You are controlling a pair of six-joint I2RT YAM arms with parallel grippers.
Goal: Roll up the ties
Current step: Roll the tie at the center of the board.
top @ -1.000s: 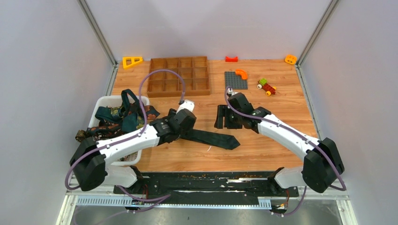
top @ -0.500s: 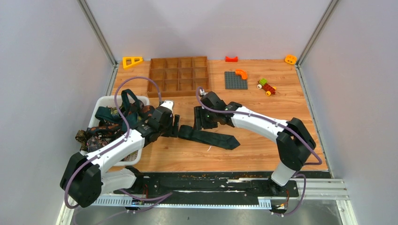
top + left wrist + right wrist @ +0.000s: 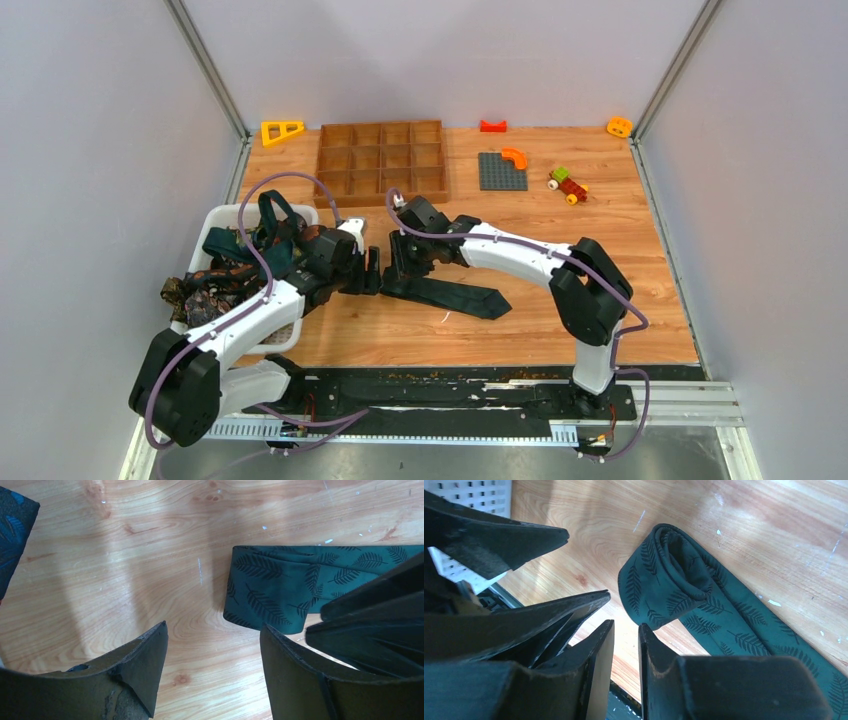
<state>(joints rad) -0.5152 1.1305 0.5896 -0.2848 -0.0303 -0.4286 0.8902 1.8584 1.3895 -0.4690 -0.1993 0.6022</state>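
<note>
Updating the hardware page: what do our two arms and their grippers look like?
They match: the left arm and right arm have white link shells, chunky black joint housings and a purple cable looping along each. The left gripper and right gripper are black, each with two flat wedge-shaped fingers whose edges look scuffed. No markings visible.
</note>
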